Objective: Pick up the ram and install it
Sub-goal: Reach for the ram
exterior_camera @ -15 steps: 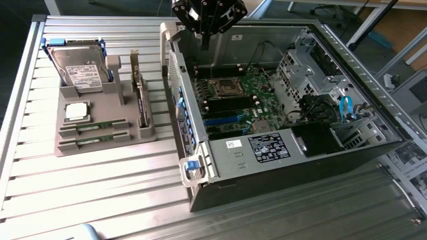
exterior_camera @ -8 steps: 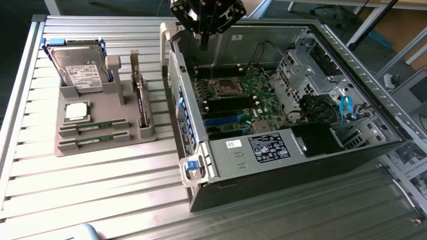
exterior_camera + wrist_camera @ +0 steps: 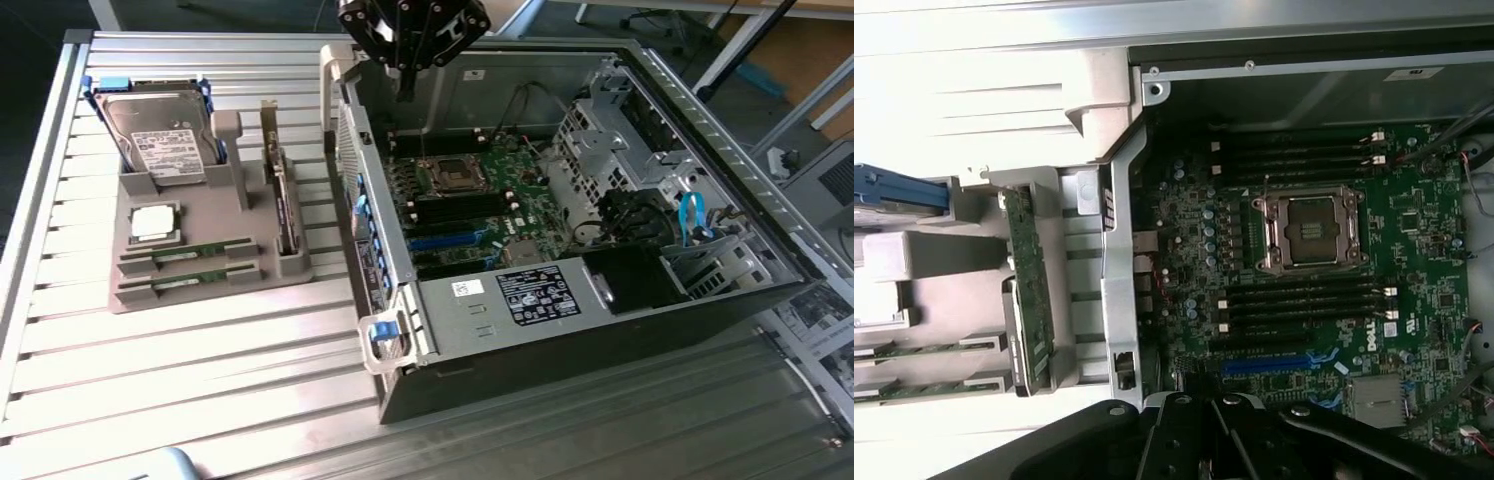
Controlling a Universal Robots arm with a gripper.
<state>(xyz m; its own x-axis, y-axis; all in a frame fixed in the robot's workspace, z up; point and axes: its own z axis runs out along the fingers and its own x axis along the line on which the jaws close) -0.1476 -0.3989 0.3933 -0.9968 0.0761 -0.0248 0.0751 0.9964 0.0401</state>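
Seen as a long, thin green ram stick (image 3: 188, 251), seated in a slot of the grey holder (image 3: 220, 225). Paired with a second ram stick (image 3: 187, 284), parallel just beside. Placed outside the computer case (image 3: 534, 372), toward the exterior view's left.

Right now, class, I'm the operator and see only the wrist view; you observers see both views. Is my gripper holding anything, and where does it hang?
Observer: The gripper is shut and empty, hanging over the open computer case's edge on the grey tray's side.
Operator: What else is in that tray?
Observer: Next to the two ram sticks lies a square processor chip.
Operator: And past the chip?
Observer: A hard drive with a white label, propped up in its holder.
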